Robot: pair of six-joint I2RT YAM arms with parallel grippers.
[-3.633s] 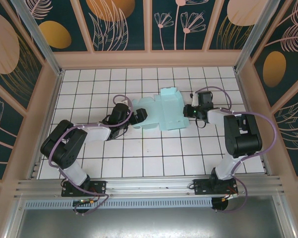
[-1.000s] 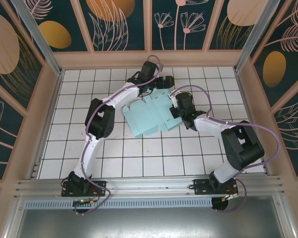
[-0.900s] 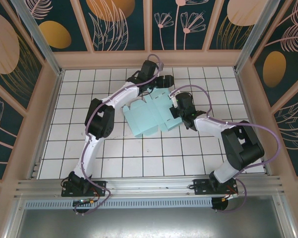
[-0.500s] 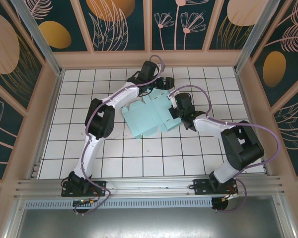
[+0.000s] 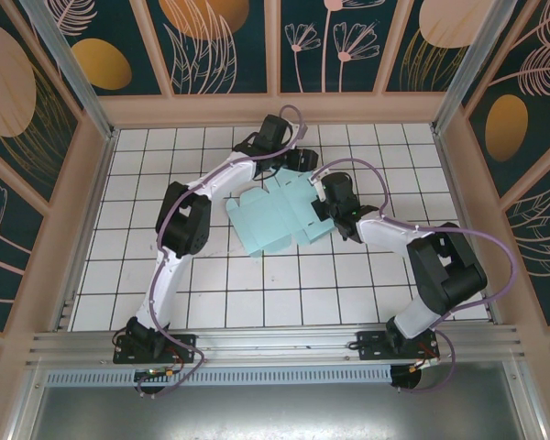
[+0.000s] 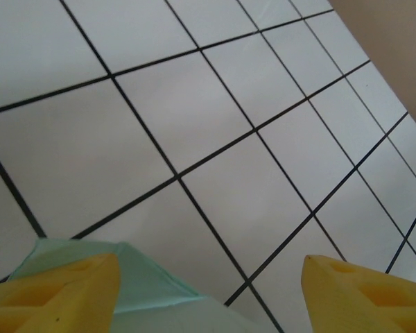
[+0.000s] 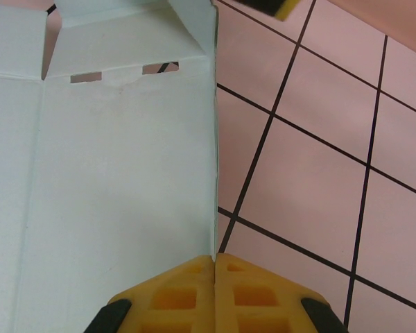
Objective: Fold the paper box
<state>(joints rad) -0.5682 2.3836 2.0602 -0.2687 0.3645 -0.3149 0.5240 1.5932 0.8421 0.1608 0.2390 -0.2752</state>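
Observation:
The paper box (image 5: pixel 270 220) is a pale mint die-cut sheet lying mostly flat on the tiles at mid-table, with its flaps toward the far side. My right gripper (image 5: pixel 321 199) is at the sheet's right edge. In the right wrist view its yellow fingers (image 7: pixel 215 277) are shut together on the edge of the card (image 7: pixel 125 173). My left arm stretches to the far edge of the sheet, where the left gripper (image 5: pixel 293 165) hovers. In the left wrist view that gripper (image 6: pixel 208 295) is open. A mint flap (image 6: pixel 142 295) lies between its fingers, beside the left fingertip (image 6: pixel 55 291).
The table is white tile with a black grid (image 5: pixel 257 293). Wooden walls (image 5: pixel 275 110) close the back and both sides. An aluminium rail (image 5: pixel 275 344) runs along the near edge by the arm bases. A fingertip of the left gripper (image 7: pixel 274 7) shows beyond the card.
The left arm has swung from the sheet's left side to its far edge. In the last second the sheet and right gripper have shifted slightly left, and the left jaws have narrowed a little.

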